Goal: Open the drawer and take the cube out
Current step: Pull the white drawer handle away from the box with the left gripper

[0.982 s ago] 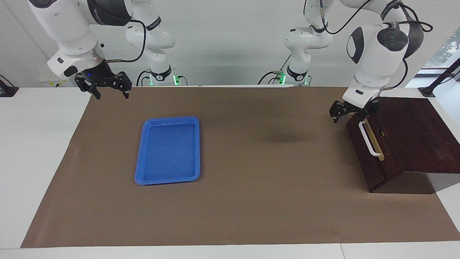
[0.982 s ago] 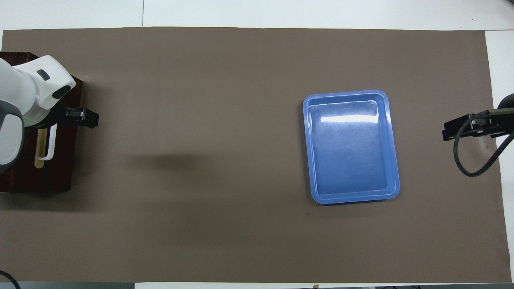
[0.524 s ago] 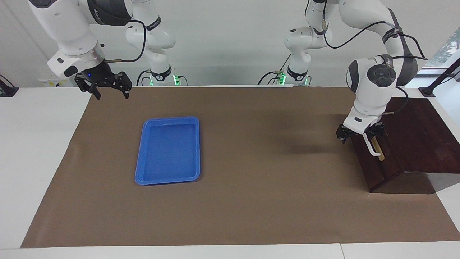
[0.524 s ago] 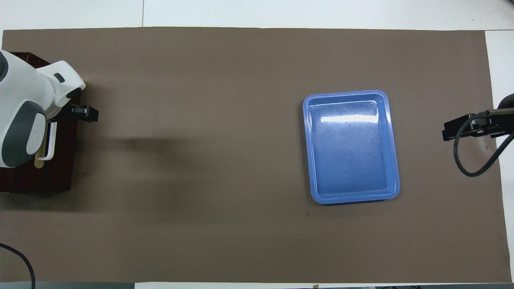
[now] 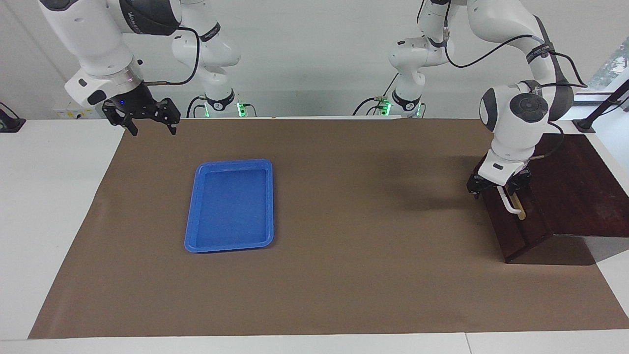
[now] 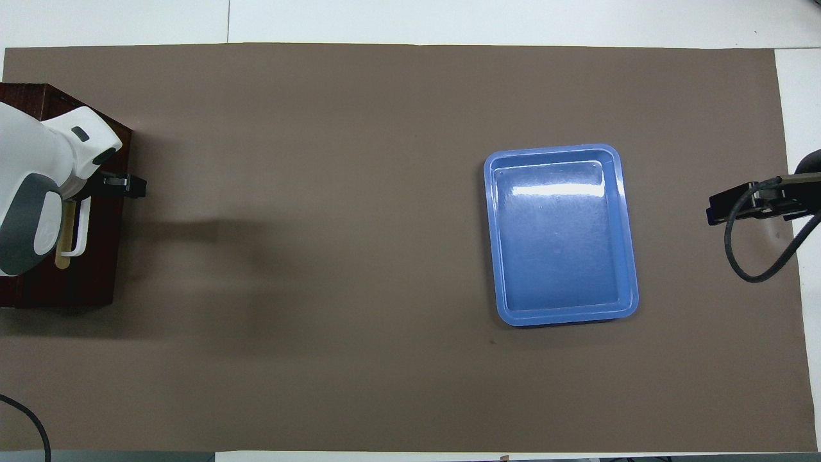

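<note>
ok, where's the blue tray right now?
The blue tray lies flat on the brown mat, toward the right arm's end of the table, apart from both grippers and well away from the drawer.

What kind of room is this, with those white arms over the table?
Probably a robotics lab: two white robot arms stand at a table under a brown mat, which holds just test props, a blue plastic tray and a dark wooden drawer box.

Left pincer (image 5: 498,187) hides upper part of white handle (image 5: 510,207); drawer (image 5: 516,228) shut, contents unseen.
</note>
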Tool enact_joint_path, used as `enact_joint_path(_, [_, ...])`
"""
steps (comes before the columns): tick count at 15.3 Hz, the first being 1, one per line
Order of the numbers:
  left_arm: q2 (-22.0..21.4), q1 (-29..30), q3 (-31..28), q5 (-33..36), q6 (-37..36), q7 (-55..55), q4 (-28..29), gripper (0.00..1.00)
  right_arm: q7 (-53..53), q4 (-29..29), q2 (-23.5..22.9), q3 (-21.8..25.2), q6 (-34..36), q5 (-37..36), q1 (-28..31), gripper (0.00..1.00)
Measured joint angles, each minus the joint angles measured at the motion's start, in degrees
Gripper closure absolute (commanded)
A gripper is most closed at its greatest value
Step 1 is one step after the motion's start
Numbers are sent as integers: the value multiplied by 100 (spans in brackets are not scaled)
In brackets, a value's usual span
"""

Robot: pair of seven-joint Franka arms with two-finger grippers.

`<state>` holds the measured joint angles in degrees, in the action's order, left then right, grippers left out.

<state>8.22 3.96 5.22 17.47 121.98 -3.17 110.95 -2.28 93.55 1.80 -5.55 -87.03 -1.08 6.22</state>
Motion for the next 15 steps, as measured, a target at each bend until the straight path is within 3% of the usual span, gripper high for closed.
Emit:
enact_joint_path(7, [-108,17,1,33,353,3,432,0,0,0,0,0,0,0,0,0])
enact_joint_path(15, [-192,-132,82,54,370,23,515,0,0,0,0,0,0,0,0,0])
